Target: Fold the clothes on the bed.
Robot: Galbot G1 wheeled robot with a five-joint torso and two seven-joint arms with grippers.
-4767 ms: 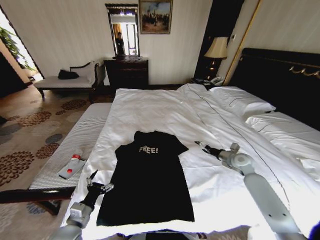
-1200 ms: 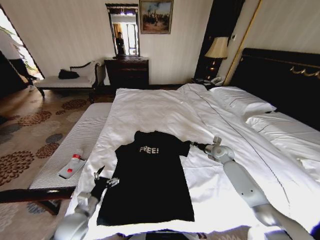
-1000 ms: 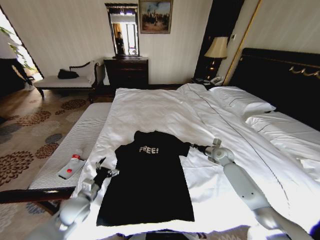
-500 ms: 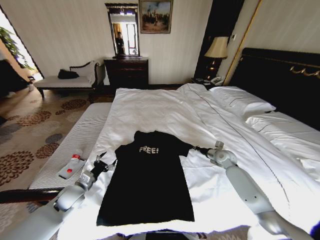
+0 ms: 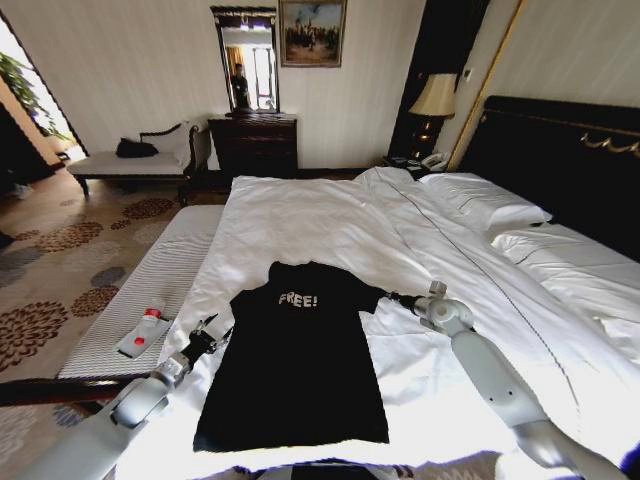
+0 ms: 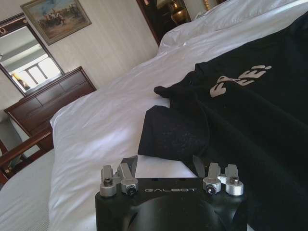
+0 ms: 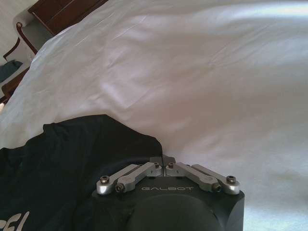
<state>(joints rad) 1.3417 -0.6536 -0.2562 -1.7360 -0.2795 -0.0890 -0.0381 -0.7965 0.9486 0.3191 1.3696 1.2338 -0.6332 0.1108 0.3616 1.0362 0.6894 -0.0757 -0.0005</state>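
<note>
On the white duvet of the bed (image 5: pixel 330 215) the black T-shirt (image 5: pixel 295 370) lies flat, chest up with its "FREE!" lettering showing, near the foot edge and not yet folded. The right gripper (image 5: pixel 393 296) is at the tip of the shirt's right-hand sleeve, and in the right wrist view (image 7: pixel 163 160) its jaws are drawn together at the sleeve's edge; whether any cloth sits between them cannot be told. The left gripper (image 5: pixel 214 328) is just beside the other sleeve, and in the left wrist view (image 6: pixel 165 167) its jaws stand apart, with the sleeve end directly ahead of them.

The risks, as I judge them: the closed right jaws may hold nothing (or only duvet), so a lift would leave the sleeve behind or drag the cover up with it. If the left jaws close too deep, they could pinch duvet along with cotton. With one side held and the other not, a pull would skew the shirt and wrinkle the fold.
</note>
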